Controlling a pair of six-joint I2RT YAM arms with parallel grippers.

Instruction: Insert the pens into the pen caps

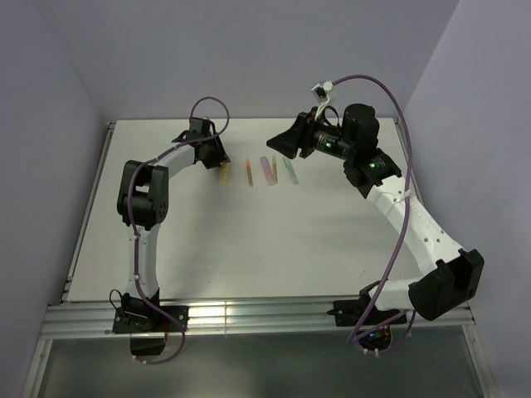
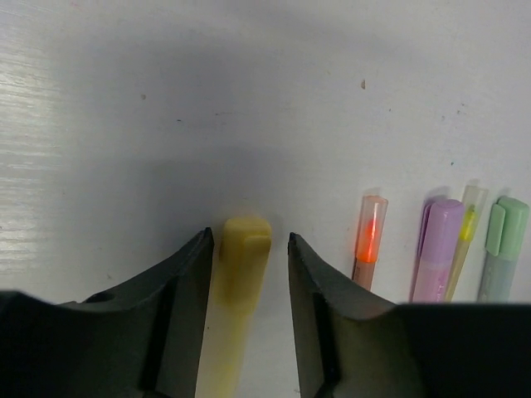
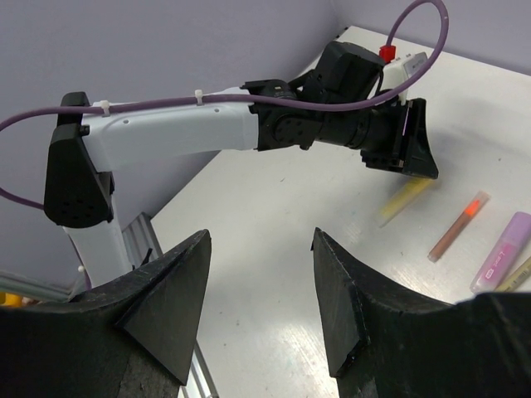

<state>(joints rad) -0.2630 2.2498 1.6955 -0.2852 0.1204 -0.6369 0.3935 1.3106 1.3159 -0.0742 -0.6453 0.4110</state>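
Left end effector straddling olive-yellow pen — jaws apart, orange pen, purple pen, green pen to right

The top external view looks down from above and behind the arm bases, far enough to take in the whole tabletop. The left wrist view sits low and close, facing past the left hand onto the pens. The right wrist view looks from higher, past the right hand, across at the left arm and the same pens.

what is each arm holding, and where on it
Nothing: left jaws stand open astride the yellow pen, clear of it; right jaws open, empty.
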